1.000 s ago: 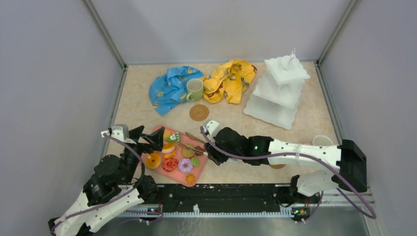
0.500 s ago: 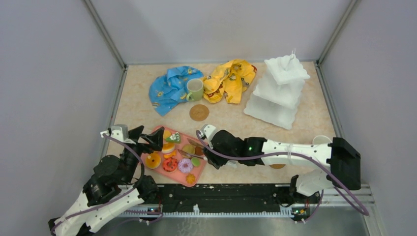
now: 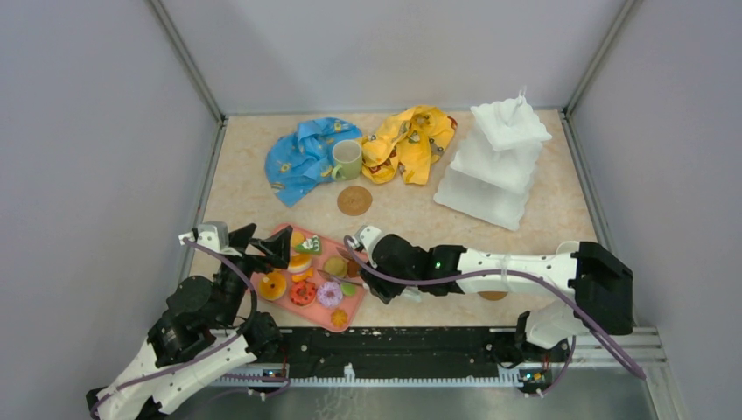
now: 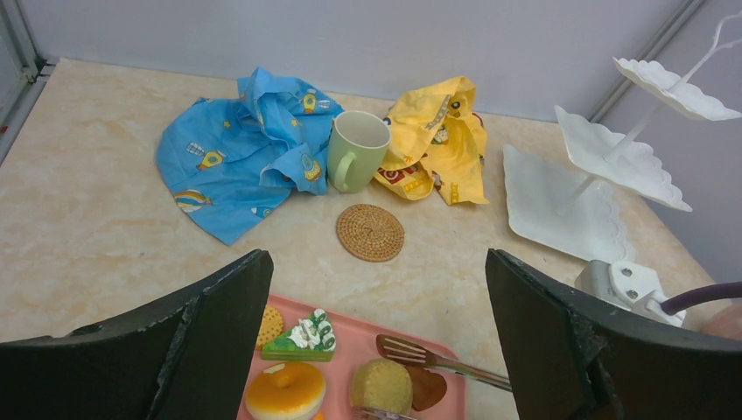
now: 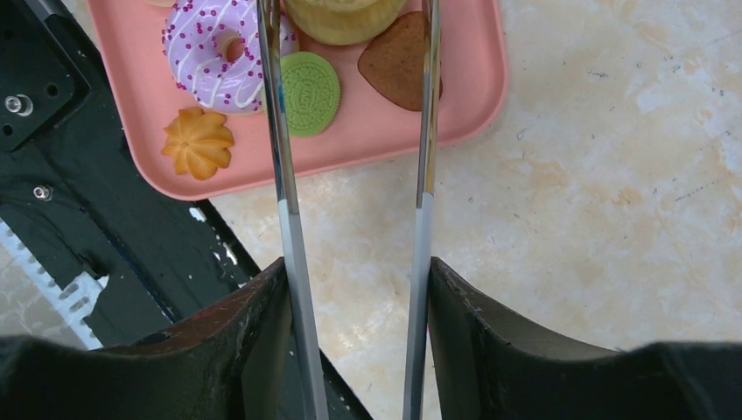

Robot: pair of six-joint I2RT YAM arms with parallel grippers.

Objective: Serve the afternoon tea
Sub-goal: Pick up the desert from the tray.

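Note:
Several toy pastries [image 3: 302,267] lie on a pink tray [image 3: 350,311]. My right gripper [image 3: 378,265] [image 5: 357,267], half open, holds metal tongs [image 5: 426,131], one arm pressed by each finger. The tongs' tips straddle a yellow muffin [image 5: 341,17] [image 4: 382,385], beside a brown heart biscuit [image 5: 398,61] and a green cookie [image 5: 308,92]. At the tray's left end my left gripper [image 3: 262,241] [image 4: 376,258] hangs wide open and empty. The white tiered stand [image 3: 494,162], the green mug [image 3: 346,159] and a coaster [image 3: 354,200] stand farther back.
Blue cloth [image 3: 302,156] and yellow cloth [image 3: 407,140] lie crumpled on either side of the mug. A second coaster [image 3: 494,296] peeks out from under my right arm. The black base rail [image 5: 52,175] runs along the tray's near edge.
My right arm has come down over the tray and the tongs have spread wider, now around the muffin. The left arm has not moved.

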